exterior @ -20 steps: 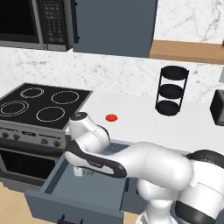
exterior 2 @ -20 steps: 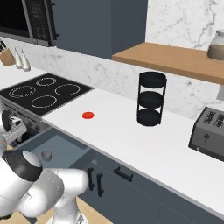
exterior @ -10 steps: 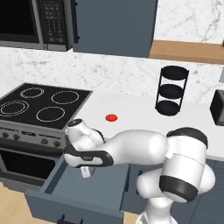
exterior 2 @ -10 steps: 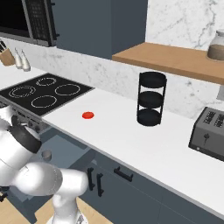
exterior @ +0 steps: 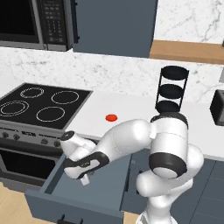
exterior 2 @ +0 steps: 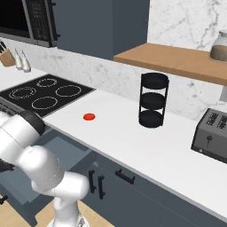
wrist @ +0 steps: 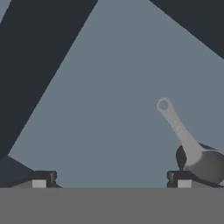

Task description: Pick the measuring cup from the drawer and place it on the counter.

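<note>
Spread wide, the end effector (wrist: 111,179) shows its two dark fingertips far apart at the bottom of the hand view, with nothing between them. Lying on the slate-blue floor of the drawer (wrist: 109,109), the measuring cup (wrist: 192,151) sits at the lower right of that frame: its round grey bowl is just beside the right-hand fingertip, partly cut by the frame edge, and its long thin handle runs up and to the left toward the middle of the picture. Whether bowl and fingertip touch cannot be told. In the left base view the end effector (exterior: 84,178) hangs low inside the open drawer (exterior: 65,199), at the lower left of the frame, with the white arm bent down over it. Above the drawer runs the white worktop (exterior: 131,124), carrying a small red disc (exterior: 111,117) and a black tiered stand (exterior: 172,89); the stovetop (exterior: 41,103) lies at the left. The step in hand looks like the approach to the grasp, with the cup not yet taken. The next move seems to call for shifting toward the lower right of the hand view so the open fingers straddle the handle or bowl rim, then descending and closing.
</note>
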Available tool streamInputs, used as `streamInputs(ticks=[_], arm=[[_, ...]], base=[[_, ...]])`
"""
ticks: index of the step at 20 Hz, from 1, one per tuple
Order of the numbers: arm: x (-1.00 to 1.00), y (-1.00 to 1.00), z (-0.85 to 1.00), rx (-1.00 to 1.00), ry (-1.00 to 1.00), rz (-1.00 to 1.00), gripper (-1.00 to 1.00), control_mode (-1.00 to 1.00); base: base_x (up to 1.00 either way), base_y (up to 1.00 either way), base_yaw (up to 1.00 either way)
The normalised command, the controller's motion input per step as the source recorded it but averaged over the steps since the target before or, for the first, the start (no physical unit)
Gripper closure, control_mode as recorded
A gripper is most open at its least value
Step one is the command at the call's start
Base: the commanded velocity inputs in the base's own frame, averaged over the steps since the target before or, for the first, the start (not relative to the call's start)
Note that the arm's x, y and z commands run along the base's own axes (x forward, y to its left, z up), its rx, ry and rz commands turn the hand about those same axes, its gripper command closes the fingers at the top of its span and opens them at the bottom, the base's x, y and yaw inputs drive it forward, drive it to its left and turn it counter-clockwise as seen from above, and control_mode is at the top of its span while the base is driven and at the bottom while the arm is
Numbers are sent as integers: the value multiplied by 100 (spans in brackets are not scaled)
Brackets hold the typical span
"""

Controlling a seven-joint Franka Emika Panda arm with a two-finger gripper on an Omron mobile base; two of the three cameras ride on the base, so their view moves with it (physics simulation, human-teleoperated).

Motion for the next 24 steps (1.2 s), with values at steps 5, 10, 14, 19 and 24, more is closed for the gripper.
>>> streamInputs(ticks=[5, 10, 14, 19, 24], arm=[[39, 4, -26, -2, 0, 14, -100, -100], [26, 21, -25, -11, 0, 0, -100, -100], [24, 10, -37, -13, 0, 0, -100, -100], [30, 20, -12, -8, 0, 0, -100, -100], [34, 14, -13, -7, 5, 0, -100, -100]], base=[[0, 0, 0], [0, 0, 0], [0, 0, 0], [0, 0, 0], [0, 0, 0]])
